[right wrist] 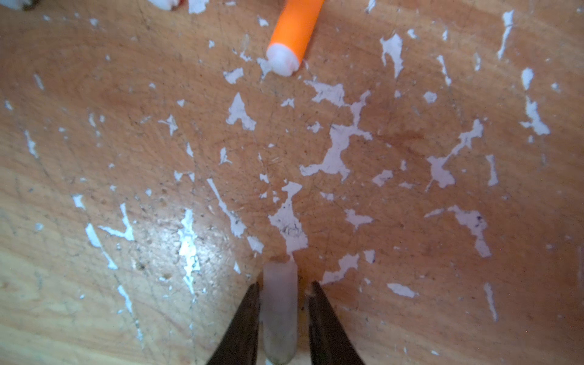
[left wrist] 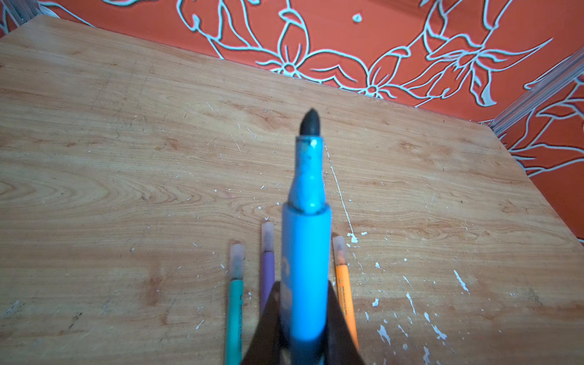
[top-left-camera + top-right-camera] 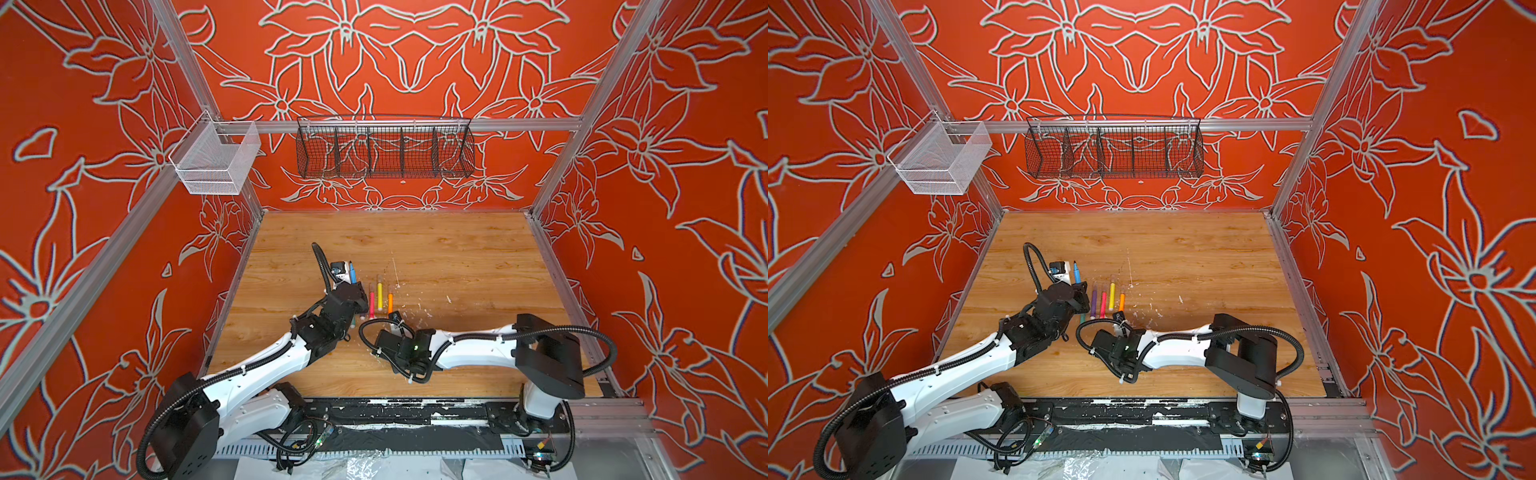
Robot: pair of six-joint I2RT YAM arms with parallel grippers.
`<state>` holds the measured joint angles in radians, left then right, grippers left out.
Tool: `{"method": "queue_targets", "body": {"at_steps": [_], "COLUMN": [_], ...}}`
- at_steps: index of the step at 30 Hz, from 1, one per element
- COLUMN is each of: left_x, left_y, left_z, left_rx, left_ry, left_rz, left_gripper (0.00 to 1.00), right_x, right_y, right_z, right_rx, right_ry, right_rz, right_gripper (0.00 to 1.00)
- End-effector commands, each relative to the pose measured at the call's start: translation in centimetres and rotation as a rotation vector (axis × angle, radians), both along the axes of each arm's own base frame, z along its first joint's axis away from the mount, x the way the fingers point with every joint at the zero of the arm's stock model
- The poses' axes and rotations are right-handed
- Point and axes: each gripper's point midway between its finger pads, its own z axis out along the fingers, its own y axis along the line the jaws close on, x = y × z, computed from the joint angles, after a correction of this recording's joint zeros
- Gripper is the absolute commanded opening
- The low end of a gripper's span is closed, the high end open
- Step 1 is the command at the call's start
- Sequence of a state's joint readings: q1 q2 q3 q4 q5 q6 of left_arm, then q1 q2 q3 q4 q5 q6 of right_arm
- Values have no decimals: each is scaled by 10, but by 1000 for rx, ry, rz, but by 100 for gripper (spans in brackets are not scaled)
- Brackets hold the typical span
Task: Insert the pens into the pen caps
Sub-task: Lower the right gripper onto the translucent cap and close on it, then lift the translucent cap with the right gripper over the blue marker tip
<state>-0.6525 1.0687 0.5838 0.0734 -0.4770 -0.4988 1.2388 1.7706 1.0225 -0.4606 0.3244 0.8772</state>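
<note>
My left gripper (image 2: 305, 316) is shut on the blue pen (image 2: 306, 240), which is uncapped, its dark tip pointing away over the table; it shows in both top views (image 3: 352, 272) (image 3: 1077, 272). On the table beside it lie the green pen (image 2: 234, 303), purple pen (image 2: 267, 271) and orange pen (image 2: 344, 284), each with a clear pen cap on its tip. Pink (image 3: 372, 299) and yellow (image 3: 380, 293) pens lie in the same row. My right gripper (image 1: 281, 297) is low at the table, its jaws close on either side of a loose clear pen cap (image 1: 279, 309), near the orange pen's white end (image 1: 281, 61).
White flecks of debris (image 1: 338, 148) are scattered over the wooden table (image 3: 457, 249). A black wire basket (image 3: 384, 149) hangs on the back rail and a white mesh basket (image 3: 216, 162) on the left side rail. Patterned red walls enclose three sides.
</note>
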Motion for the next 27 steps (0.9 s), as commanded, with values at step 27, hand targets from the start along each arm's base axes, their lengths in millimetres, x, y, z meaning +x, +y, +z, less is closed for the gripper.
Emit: {"method": "queue_targets", "body": {"at_steps": [27], "left_x": [-8], "left_y": [-79], "left_z": [14], "left_rx": [-143], "left_ry": [-55], "left_rz": [-422], "left_gripper": [0], "right_x": [58], "right_y": [-104], "right_z": [128], "right_rx": [304], "right_ry": [-245], "right_rz": [-249], "right_gripper": [10]}}
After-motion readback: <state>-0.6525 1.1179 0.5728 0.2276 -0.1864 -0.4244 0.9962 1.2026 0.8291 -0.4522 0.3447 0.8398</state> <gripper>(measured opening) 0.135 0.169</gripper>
